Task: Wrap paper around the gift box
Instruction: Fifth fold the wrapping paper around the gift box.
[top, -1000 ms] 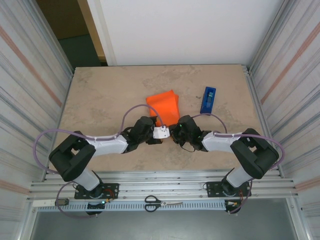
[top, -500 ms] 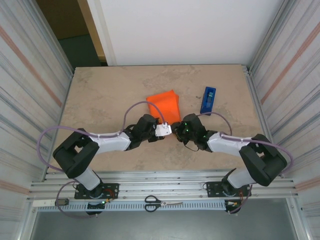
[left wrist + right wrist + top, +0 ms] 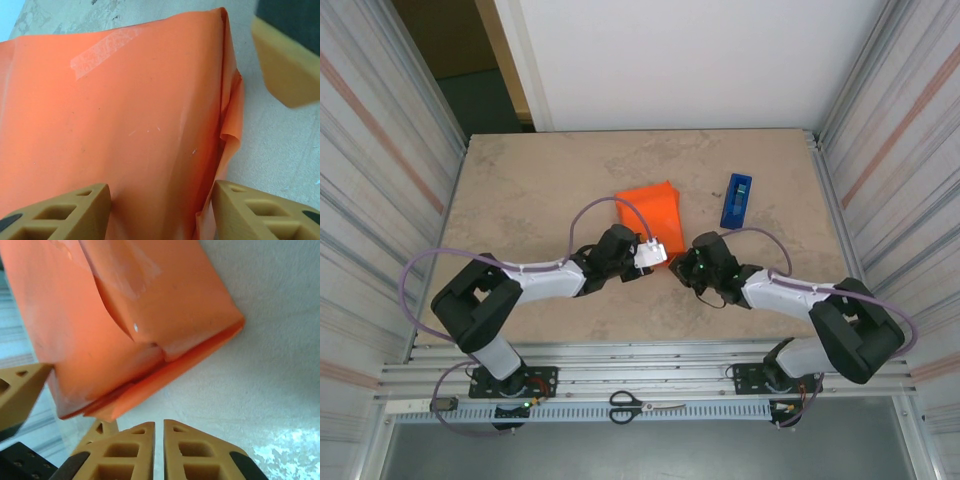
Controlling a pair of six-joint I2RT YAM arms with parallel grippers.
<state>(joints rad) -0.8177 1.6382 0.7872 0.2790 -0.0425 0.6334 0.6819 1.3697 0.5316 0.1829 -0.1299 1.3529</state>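
Wrapping well along, going by the top view: paper [image 3: 650, 210] folded into a parcel at centre of table [image 3: 520, 190], gift box presumably inside, hidden. Blue tape dispenser [image 3: 737, 200] at its 3 o'clock, apart. Scissors [image 3: 645, 405] down on the rail at 6 o'clock. Left claw [image 3: 663, 246] and right claw [image 3: 678, 262] both at the parcel's 6 o'clock end.

Left wrist view: left claw's fingers [image 3: 55, 212] apart, straddling the parcel's near end; cannot tell whether pressing it. Clear tape strip [image 3: 102, 49] across the paper at 11 o'clock, so main wrap looks closed and fastened. Loose crumpled edge at 3 o'clock.

Right wrist view: right claw's fingers together, clamped on nothing, just short of the parcel's end. End flaps layered and gaping, untaped as far as seen. Probably left to do: fold the ends flat, tape them.

No brand or writing legible in any view; dispenser's label too small to read.
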